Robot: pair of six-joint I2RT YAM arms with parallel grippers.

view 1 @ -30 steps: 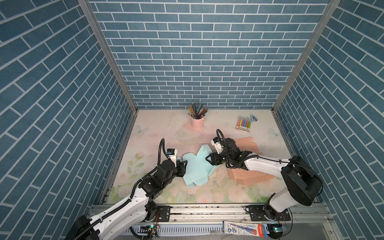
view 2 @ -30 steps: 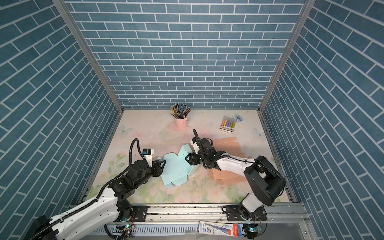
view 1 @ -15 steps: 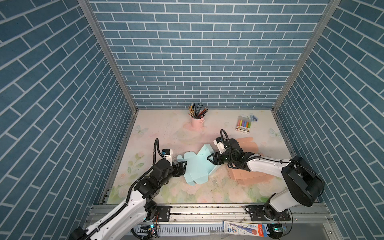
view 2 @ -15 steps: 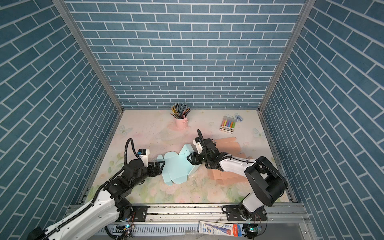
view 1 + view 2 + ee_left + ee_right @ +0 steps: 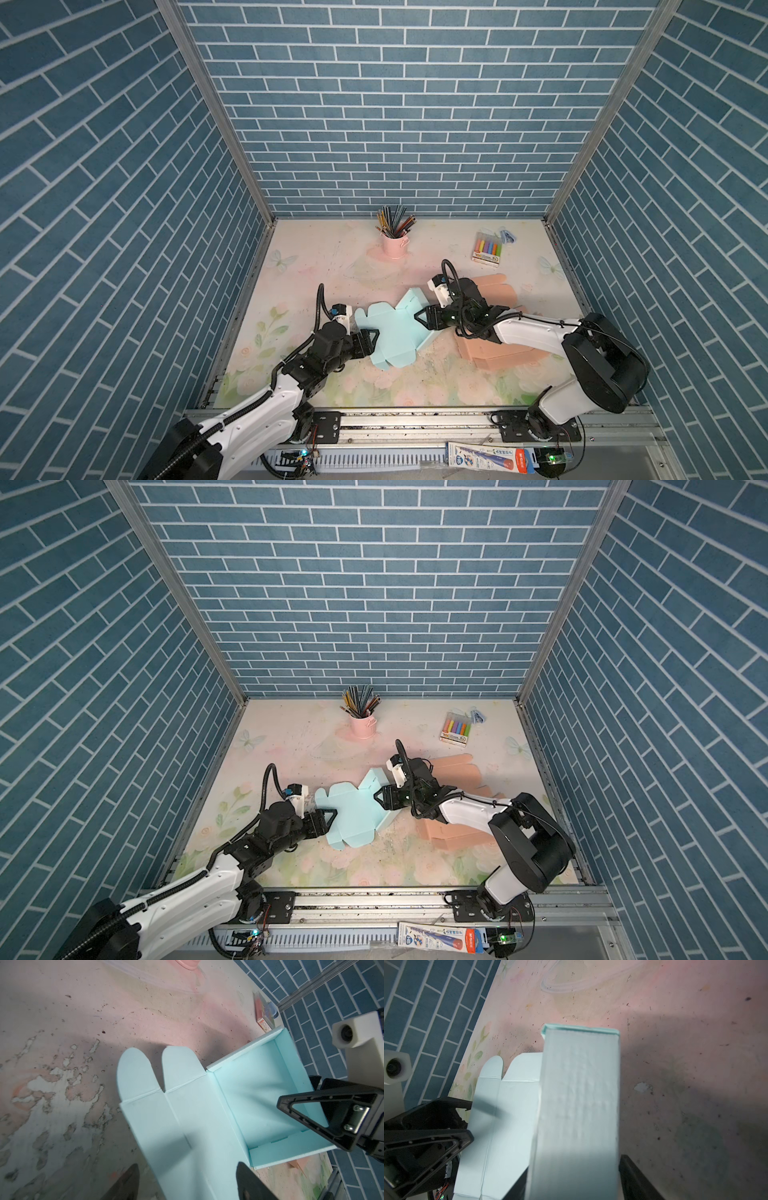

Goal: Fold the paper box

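The light blue paper box (image 5: 395, 338) (image 5: 353, 818) lies half folded at mid-table. Its flat panel with two rounded flaps (image 5: 158, 1076) points left. The right end is raised into a tray (image 5: 259, 1095). My left gripper (image 5: 372, 337) (image 5: 328, 816) (image 5: 187, 1182) is open, its fingers standing wide to either side of the flat panel. My right gripper (image 5: 420, 320) (image 5: 379, 796) (image 5: 575, 1178) is shut on the box's upright doubled wall (image 5: 579, 1084). One of its fingers (image 5: 311, 1113) reaches inside the tray.
Flat salmon paper boxes (image 5: 496, 286) (image 5: 498, 355) lie under and behind my right arm. A pink cup of pencils (image 5: 394, 245) and a marker pack (image 5: 488, 249) stand at the back. Brick walls close in three sides.
My left gripper's jaws have widened around the flat panel and its arm has come down slightly. The right gripper has stayed in place at the wall.
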